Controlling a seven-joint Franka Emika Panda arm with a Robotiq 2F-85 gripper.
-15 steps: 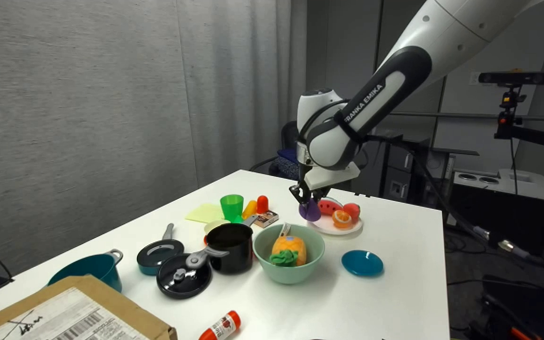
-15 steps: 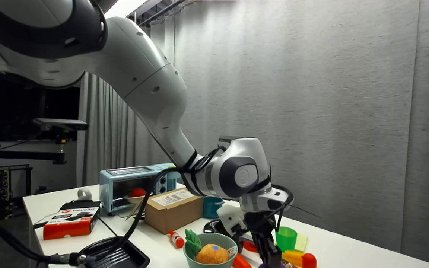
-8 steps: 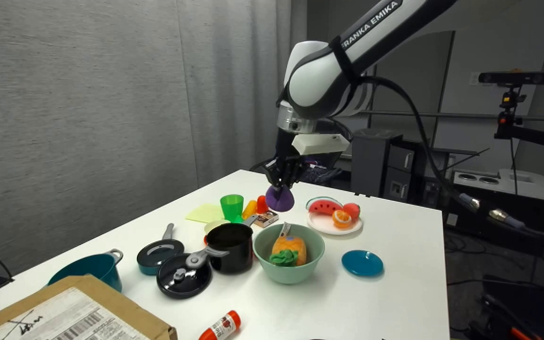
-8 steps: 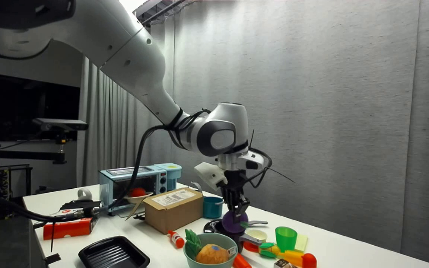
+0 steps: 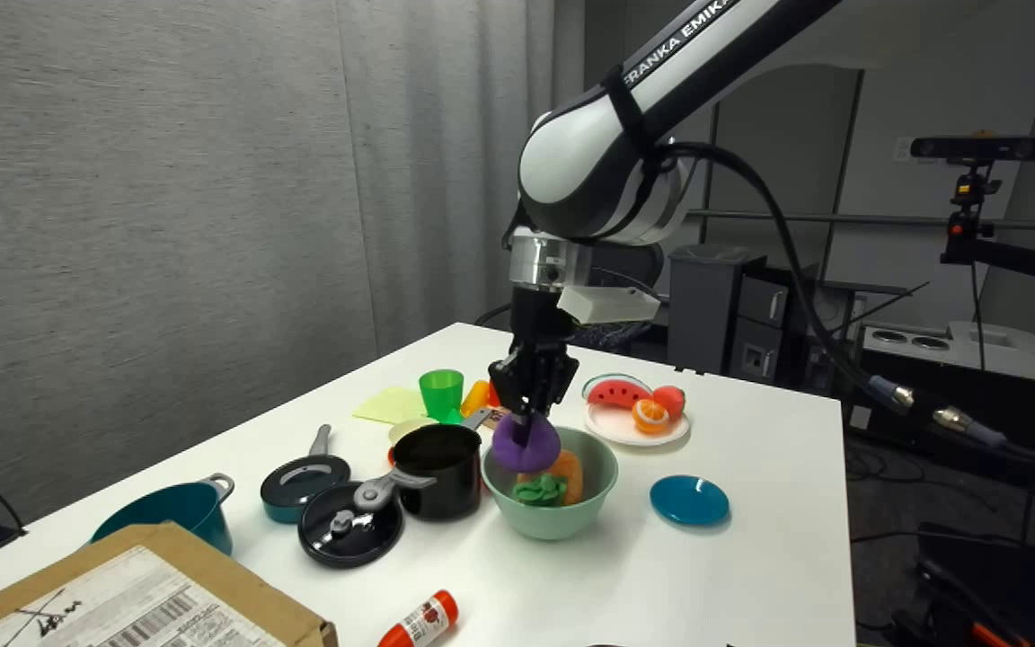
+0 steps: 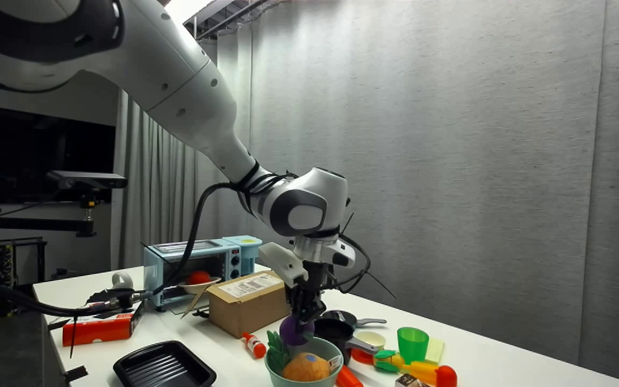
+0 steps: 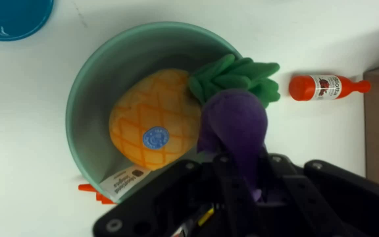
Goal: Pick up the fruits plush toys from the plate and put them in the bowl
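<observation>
The rounded purple plush fruit toy [image 7: 237, 121], pinched by the black pincer [image 7: 250, 160], is suspended over the round mint-green bowl [image 7: 92, 98], right of the bowl's centre in the wrist view, so an inward shift before release is judged prudent.

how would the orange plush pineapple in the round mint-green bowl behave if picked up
The orange plush pineapple would probably squash: it looks like stuffed fabric. Its separate, soft-looking green leaves may flop. Being rounded, it might roll if nudged, though the round mint-green bowl should contain it.
</observation>
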